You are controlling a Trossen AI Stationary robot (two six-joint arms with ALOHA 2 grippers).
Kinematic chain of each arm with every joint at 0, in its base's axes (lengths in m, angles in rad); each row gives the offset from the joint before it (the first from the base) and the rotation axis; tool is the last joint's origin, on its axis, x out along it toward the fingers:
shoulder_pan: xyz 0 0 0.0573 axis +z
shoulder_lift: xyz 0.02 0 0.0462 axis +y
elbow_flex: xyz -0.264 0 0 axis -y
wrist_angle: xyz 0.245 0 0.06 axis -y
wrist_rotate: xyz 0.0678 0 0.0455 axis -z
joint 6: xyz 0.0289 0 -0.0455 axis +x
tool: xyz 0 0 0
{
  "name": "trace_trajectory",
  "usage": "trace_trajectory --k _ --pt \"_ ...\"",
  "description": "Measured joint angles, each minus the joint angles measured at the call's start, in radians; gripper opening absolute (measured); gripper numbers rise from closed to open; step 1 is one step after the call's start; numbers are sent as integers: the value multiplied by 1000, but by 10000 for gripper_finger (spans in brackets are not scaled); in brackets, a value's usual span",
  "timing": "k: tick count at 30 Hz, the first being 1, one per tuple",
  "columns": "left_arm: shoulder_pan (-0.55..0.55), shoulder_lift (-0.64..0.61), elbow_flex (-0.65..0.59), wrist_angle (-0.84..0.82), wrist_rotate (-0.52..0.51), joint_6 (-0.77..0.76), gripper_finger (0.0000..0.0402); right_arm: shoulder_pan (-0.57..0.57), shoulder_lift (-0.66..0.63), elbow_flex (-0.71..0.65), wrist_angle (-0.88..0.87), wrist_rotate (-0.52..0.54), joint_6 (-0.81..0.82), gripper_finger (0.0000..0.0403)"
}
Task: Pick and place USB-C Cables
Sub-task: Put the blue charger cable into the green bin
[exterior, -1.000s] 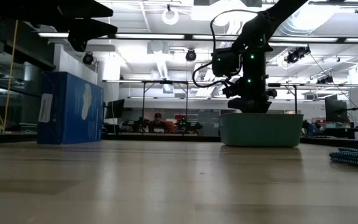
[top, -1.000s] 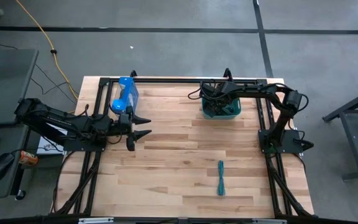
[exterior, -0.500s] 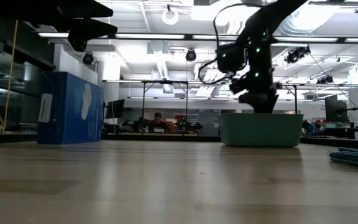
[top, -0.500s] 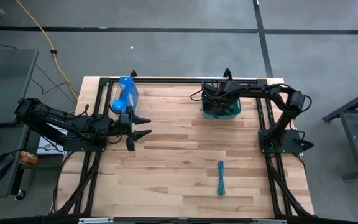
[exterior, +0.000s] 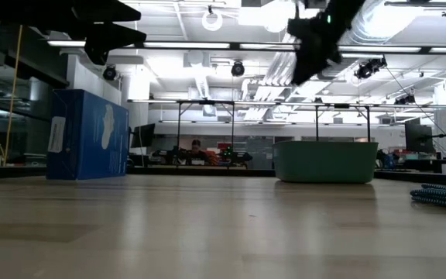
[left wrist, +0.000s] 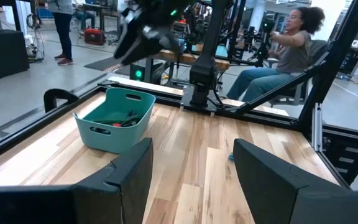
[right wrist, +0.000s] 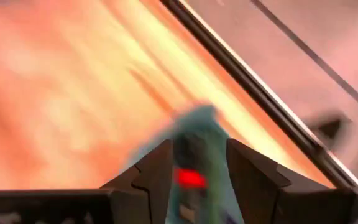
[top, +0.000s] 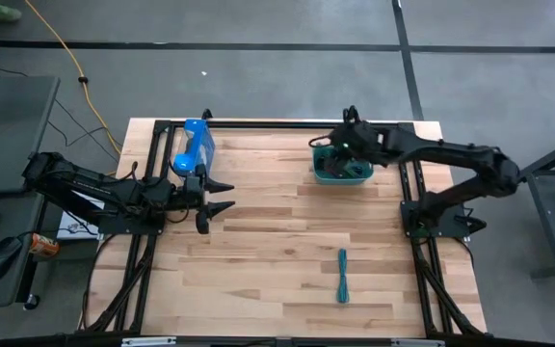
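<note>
Right gripper has risen out of the teal bin since a moment ago — then it was down at the rim, now it hangs well above it. Jaws parted, nothing between them in the right wrist view. Cables lie in the bin below it, so a drop looks done. One teal cable lies on the table, well apart from this gripper — likely next. Left gripper waits near the blue box, jaws wide, empty.
</note>
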Motion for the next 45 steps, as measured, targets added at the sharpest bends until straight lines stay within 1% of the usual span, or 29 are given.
trace_trajectory --k 4,7,11,17,23,25,27,31,33,36,39,43,45 --pt "0 0 0 0 0 0 203 94 -48 0 144 -94 -77 142" --pt "0 0 0 0 0 -1 203 167 -48 0 236 -145 -135 142" --pt "0 0 0 0 0 -1 203 247 -36 -1 303 -199 -212 142" --pt "0 0 0 1 0 -1 203 315 -44 -2 331 -202 -243 142" --pt "0 0 0 1 0 -1 203 321 -44 -2 328 -201 -240 142" --pt "0 0 0 1 0 -1 203 320 -44 -2 325 -201 -210 142" --pt "0 0 0 1 0 -1 203 320 -44 -2 325 -214 -146 142" --pt "0 0 0 1 0 -1 203 345 -44 -2 300 -365 19 142" --pt "0 0 0 1 0 -1 203 378 -44 -2 259 -409 111 142" --pt "0 0 0 1 0 -1 203 440 -44 -2 159 -394 308 142" --pt "0 0 0 1 0 -1 203 517 -44 -2 17 -347 555 142" --pt "0 0 0 1 0 -1 203 652 -28 -2 -170 -275 891 142" --pt "0 0 0 2 0 -1 203 718 -5 -2 -223 -255 1050 142"
